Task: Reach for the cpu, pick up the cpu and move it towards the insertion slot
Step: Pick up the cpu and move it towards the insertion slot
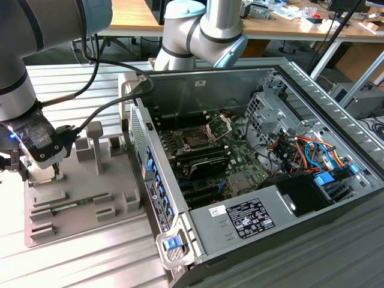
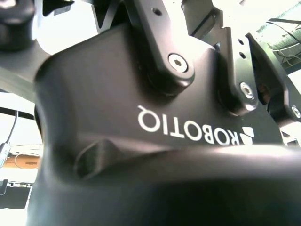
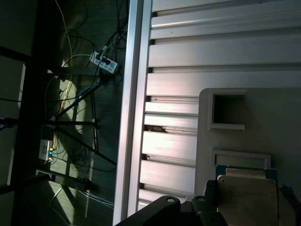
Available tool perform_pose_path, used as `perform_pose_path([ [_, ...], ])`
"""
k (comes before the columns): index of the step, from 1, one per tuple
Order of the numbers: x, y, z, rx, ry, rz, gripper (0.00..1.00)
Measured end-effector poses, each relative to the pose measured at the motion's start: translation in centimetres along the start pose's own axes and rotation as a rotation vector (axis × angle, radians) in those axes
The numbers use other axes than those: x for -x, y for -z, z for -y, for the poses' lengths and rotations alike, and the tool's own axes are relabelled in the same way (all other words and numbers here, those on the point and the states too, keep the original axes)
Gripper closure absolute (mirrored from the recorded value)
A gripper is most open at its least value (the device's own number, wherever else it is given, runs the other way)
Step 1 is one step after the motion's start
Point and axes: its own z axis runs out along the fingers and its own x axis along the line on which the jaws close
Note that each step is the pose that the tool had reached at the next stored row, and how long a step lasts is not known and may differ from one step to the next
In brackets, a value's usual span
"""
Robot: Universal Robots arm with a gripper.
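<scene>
The open case's near wall [image 1: 147, 180] rises between the grey tray [image 1: 123, 180] and the insertion slot [image 1: 195, 137]. Black cables [image 1: 105, 107] arc over the tray toward that wall's far end. Raised blocks [image 1: 94, 141] crowd the tray, while the room above the slot is open.

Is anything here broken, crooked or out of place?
Nothing stands out. The chip lies flat and square in the grey tray, with the end effector close over that tray. In the open computer case, the socket has its metal frame raised, apparently on purpose.
</scene>
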Motion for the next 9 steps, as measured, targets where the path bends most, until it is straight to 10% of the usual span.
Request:
perform_pose_path([
  [9, 0.00, 0.31, -0.01, -0.0001, 0.000, -0.0001, 0.46],
])
